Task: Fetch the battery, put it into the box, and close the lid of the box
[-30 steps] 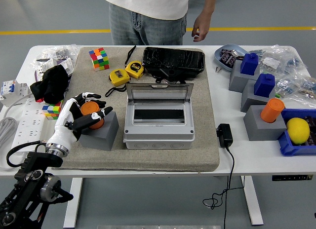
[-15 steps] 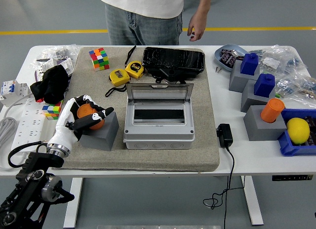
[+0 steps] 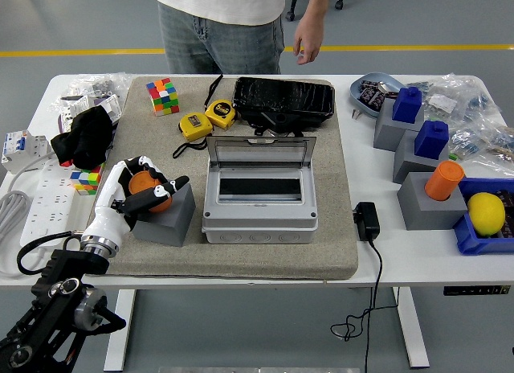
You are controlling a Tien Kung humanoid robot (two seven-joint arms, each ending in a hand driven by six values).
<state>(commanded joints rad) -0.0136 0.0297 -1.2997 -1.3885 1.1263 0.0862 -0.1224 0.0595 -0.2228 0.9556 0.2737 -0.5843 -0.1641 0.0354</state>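
An orange battery [image 3: 145, 187] stands in a grey holder block [image 3: 167, 218] at the mat's left. My left hand [image 3: 136, 190], white with black fingertips, is curled around the battery from the left, thumb across its front. The grey box [image 3: 259, 216] sits mid-mat, its clear lid [image 3: 259, 151] standing upright at the back and its inside empty. My right hand is out of view. A second orange battery [image 3: 443, 180] sits in a grey block at the right.
A person stands at the far side, one hand [image 3: 304, 47] hanging. Two yellow tape measures [image 3: 195, 125], a colour cube [image 3: 162, 95] and a black bag [image 3: 283, 100] lie behind the box. A black adapter [image 3: 366, 220], blue-topped blocks [image 3: 430, 140] and a lemon [image 3: 484, 212] are on the right.
My left hand's fingers have closed in around the orange battery. The person at the far side has shifted to the left.
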